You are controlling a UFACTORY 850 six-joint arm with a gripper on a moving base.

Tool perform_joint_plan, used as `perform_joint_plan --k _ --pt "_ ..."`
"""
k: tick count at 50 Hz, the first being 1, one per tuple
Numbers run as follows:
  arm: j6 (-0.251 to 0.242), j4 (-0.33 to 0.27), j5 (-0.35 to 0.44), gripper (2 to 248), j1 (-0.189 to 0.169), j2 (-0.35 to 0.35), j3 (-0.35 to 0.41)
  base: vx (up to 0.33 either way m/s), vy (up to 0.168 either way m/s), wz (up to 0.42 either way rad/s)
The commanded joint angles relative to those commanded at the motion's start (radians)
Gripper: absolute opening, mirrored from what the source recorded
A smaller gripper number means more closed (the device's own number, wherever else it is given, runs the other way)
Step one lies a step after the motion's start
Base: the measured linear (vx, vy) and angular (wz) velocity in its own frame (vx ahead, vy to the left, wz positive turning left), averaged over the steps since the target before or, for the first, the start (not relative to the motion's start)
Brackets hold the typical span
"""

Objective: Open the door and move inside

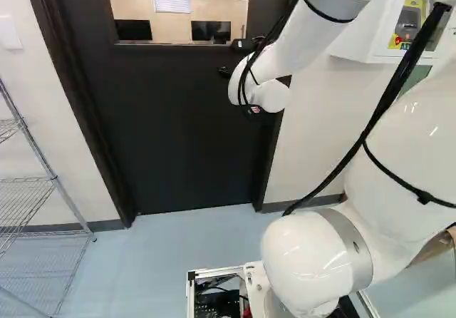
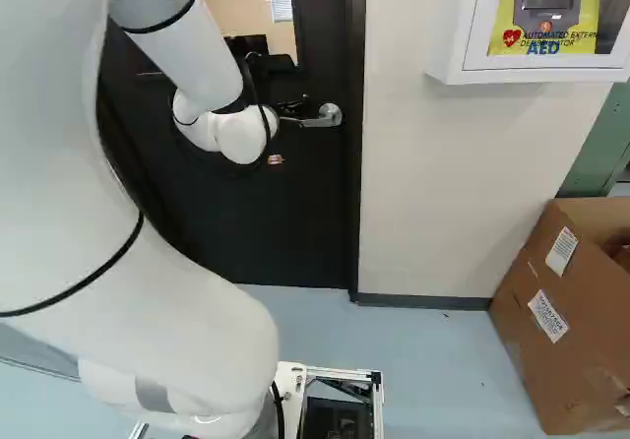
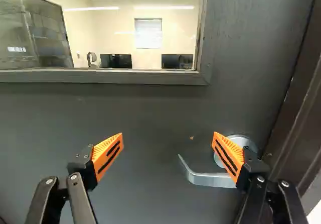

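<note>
Gripper (image 3: 168, 136) is spread wide, nothing held. Door (image 3: 150, 118) looks heavy and rigid, so I'd expect a slow swing. Lever (image 3: 213, 180) is just ahead, near the door's latch edge, free end lined up with the gripper's gap. Probably springy, kinda slippery metal, so grab near that end, away from the frame (image 3: 298, 108).

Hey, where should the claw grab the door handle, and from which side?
Grip the straight middle of the handle, between the round plate and the bent tip. I'd come straight in at the door, with the claw rolled so one finger goes above and one below: the handle's straight part lies roughly level, while the fingers stand side by side.
</note>
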Motion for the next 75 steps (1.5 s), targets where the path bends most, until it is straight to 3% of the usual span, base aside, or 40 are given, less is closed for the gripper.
perform_joint_plan --k 23,45,60,75 --pt "0.0 0.0 0.0 247 -0.002 -0.072 -0.062 0.0 0.0 0.0" --pt "0.0 0.0 0.0 247 -0.002 -0.103 -0.045 0.0 0.0 0.0" --pt "0.0 0.0 0.0 247 0.007 -0.075 0.017 0.0 0.0 0.0" --pt "0.0 0.0 0.0 247 0.008 -0.093 0.034 0.0 0.0 0.0"
